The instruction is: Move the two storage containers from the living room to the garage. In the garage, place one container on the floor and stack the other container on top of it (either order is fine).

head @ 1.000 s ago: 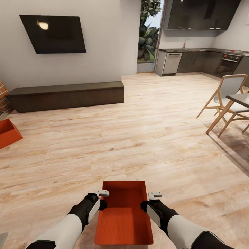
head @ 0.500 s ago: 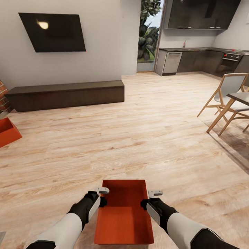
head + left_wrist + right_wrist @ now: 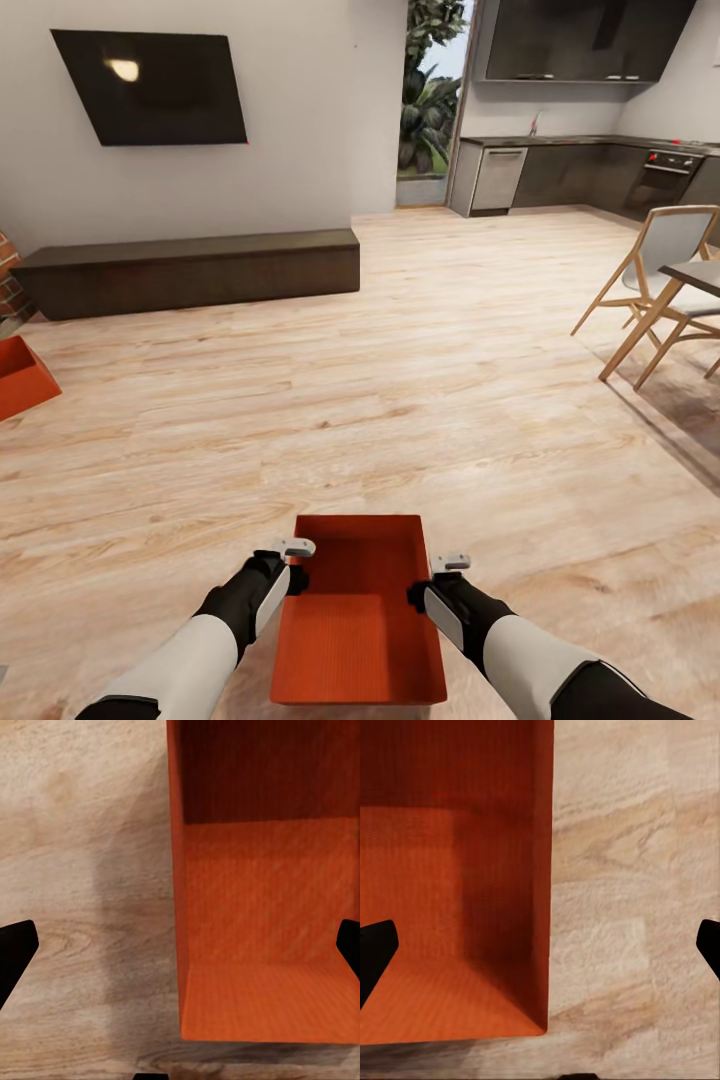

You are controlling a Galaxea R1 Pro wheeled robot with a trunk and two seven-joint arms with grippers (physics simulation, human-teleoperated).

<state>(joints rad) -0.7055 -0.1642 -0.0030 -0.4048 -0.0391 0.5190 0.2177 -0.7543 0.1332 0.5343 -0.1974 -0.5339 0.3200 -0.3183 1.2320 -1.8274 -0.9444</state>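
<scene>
Wood floor, two hollow bins [image 3: 358, 610] [image 3: 20, 375]

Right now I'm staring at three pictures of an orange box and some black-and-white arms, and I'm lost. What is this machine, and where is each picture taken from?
It is a simulated wheeled robot with two arms. The wide picture comes from a camera on its head, looking down over both arms in a living room with a wall TV, a long dark bench and a wood plank floor.

Each arm ends in a two-fingered end effector. The left end effector and right end effector sit at the two long walls of an orange storage container.

The two close-ups come from cameras near each end effector. In each, the fingers stand wide apart, straddling a wall of the container without pinching it.

A second container lies on the floor at the far left.
</scene>
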